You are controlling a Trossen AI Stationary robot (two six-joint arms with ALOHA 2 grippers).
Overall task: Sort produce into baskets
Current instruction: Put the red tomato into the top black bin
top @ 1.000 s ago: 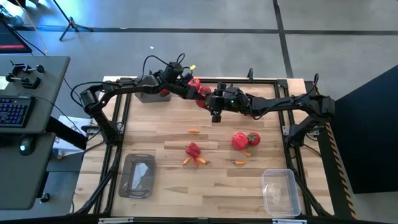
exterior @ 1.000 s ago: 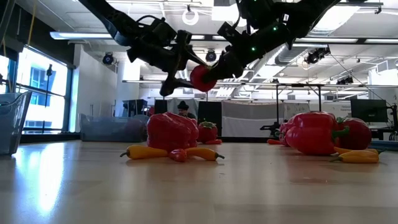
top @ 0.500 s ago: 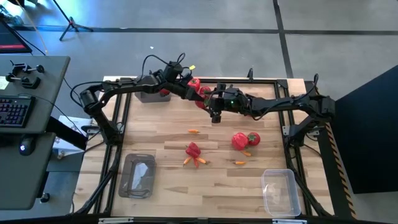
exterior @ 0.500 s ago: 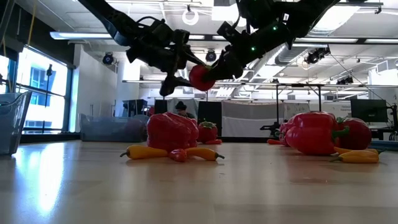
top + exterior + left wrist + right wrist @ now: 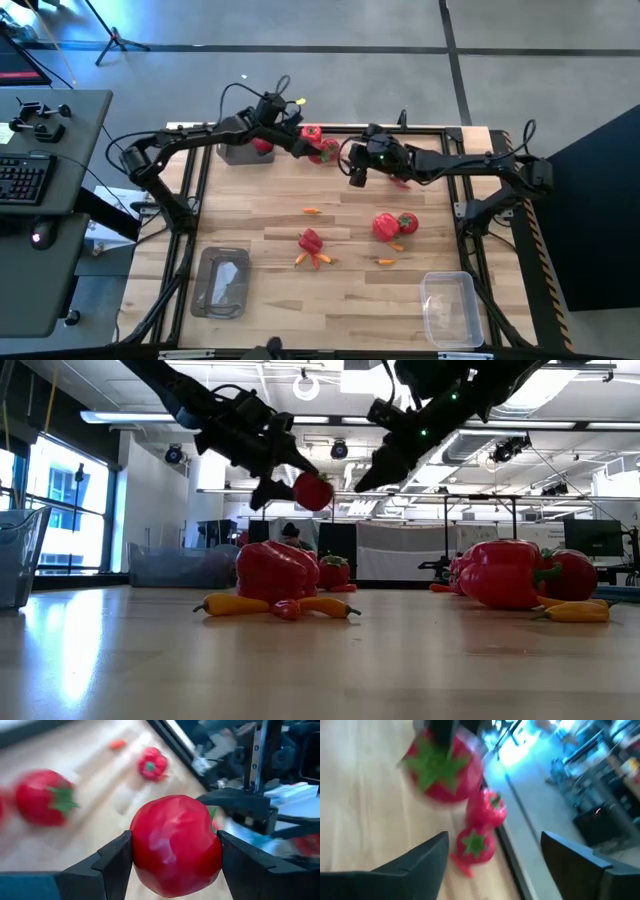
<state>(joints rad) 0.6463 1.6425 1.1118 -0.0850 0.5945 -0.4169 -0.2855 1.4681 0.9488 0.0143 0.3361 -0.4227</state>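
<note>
Your left gripper (image 5: 172, 851) is clamped on a round red fruit (image 5: 175, 845), lifted above the table's far edge; your right gripper (image 5: 492, 851) hangs empty, fingers spread, nearby. You're mid-carry: next, take the fruit to the far-left basket (image 5: 238, 153) and release.

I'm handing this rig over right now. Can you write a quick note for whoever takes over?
Left gripper: shut on a round red fruit, in the air over the table's far side.
Right gripper: open, empty, close beside it.
Far-left tub: holds something red.
Two near tubs: no produce in them.
Left to sort: bell peppers, far-edge fruits, small orange pieces.
</note>
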